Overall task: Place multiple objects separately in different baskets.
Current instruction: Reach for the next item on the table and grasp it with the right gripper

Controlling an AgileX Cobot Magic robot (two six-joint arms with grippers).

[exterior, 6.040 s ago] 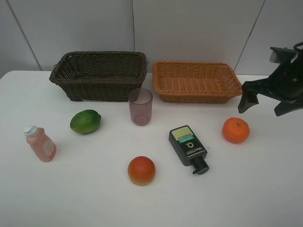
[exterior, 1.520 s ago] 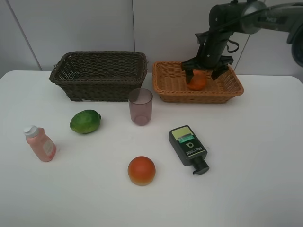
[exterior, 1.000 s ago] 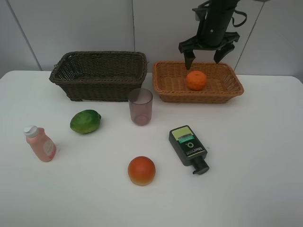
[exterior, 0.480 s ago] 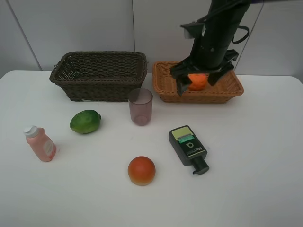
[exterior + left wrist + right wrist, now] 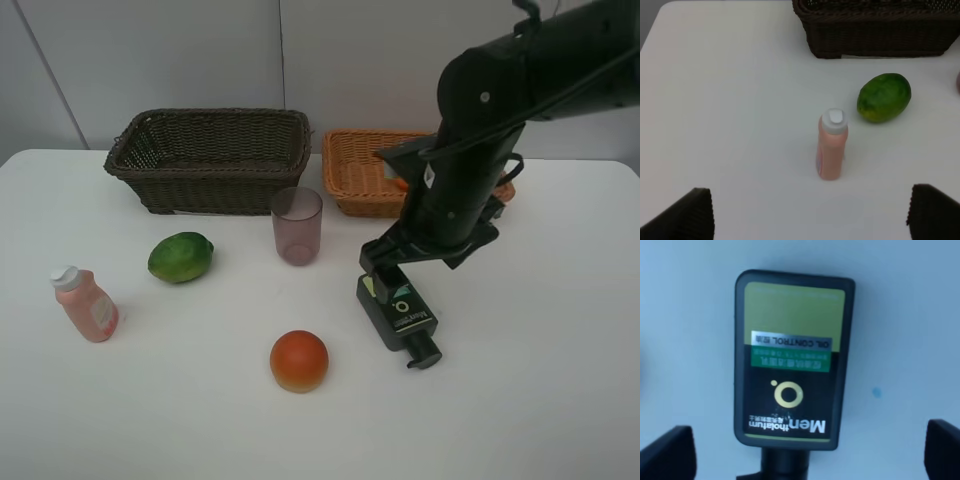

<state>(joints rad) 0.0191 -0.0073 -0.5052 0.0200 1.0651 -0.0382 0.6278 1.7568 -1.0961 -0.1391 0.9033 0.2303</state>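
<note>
My right gripper [image 5: 420, 252] is open and empty, low over the dark flat bottle with the green label [image 5: 398, 310]; the right wrist view shows that bottle [image 5: 792, 360] lying flat between my spread fingertips [image 5: 665, 455]. The tangerine [image 5: 400, 183] lies in the light tan basket [image 5: 355, 165], mostly hidden by my arm. The lime [image 5: 181, 257], pink bottle [image 5: 86, 304], mauve cup [image 5: 297, 225] and red-yellow apple [image 5: 299, 360] stand on the table. The dark brown basket [image 5: 210, 155] is at the back left. My left gripper [image 5: 810, 220] is open, facing the pink bottle [image 5: 832, 145] and lime [image 5: 884, 97].
The white table [image 5: 560, 380] ends at a grey-white wall behind the baskets. The dark basket's corner [image 5: 875, 30] shows in the left wrist view beyond the lime. My right arm [image 5: 500, 110] reaches across the tan basket's front.
My right gripper let go of the tangerine in the tan basket, rose, then came forward and down over the dark flat bottle. The other things have not moved.
</note>
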